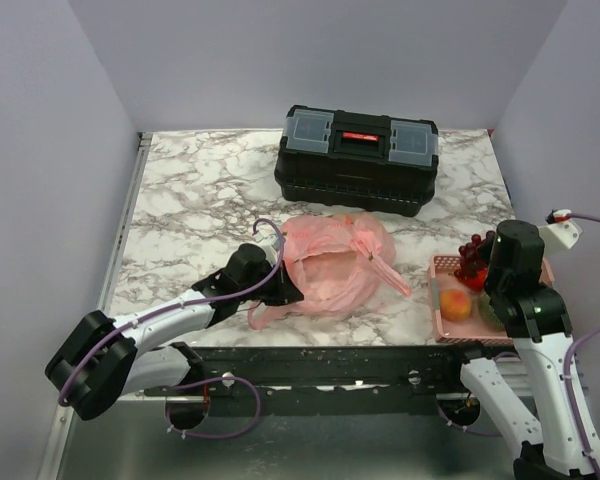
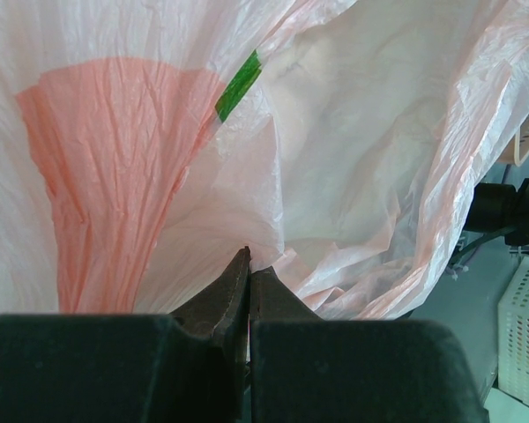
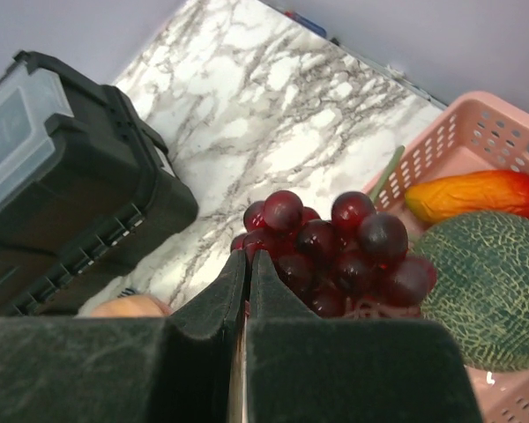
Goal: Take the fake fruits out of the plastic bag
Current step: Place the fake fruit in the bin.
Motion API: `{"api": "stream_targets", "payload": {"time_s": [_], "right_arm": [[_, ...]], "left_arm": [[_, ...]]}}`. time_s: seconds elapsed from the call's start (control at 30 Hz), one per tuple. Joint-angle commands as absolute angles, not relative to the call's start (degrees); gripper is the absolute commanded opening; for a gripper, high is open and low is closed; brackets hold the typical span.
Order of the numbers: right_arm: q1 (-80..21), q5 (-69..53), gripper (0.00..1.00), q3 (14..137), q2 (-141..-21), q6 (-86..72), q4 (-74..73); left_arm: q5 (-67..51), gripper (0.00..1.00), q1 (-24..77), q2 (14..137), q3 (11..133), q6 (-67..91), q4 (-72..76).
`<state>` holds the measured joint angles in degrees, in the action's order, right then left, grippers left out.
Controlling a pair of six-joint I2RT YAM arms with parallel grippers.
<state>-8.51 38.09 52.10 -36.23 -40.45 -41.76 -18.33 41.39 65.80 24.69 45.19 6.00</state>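
Note:
The pink plastic bag lies crumpled at mid table, and no fruit shows through it. My left gripper is shut on the bag's near-left edge. In the left wrist view the shut tips pinch the film of the bag. My right gripper is over the pink slotted basket. Its jaws are shut against the edge of the dark purple grape bunch, which is also in the top view. An orange-yellow round fruit, a netted green one and an orange-red one lie in the basket.
A black toolbox stands behind the bag, and it also shows at the left of the right wrist view. The basket's rim sits at the table's right near corner. Grey walls close in three sides.

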Motion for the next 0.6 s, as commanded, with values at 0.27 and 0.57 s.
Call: {"api": "stream_targets", "payload": {"time_s": [0.27,0.57], "right_arm": [[-8.4,36.7,0.01,46.7,-38.3,-50.1,-43.5],[-8.3,38.0,0.03,37.3,-32.8,-63.7,-44.2]], "left_arm": [[-19.6,0.0,41.6,67.1,26.3,44.0,6.2],[-19.4,0.0,41.6,66.5,25.6,43.9,6.0]]}}
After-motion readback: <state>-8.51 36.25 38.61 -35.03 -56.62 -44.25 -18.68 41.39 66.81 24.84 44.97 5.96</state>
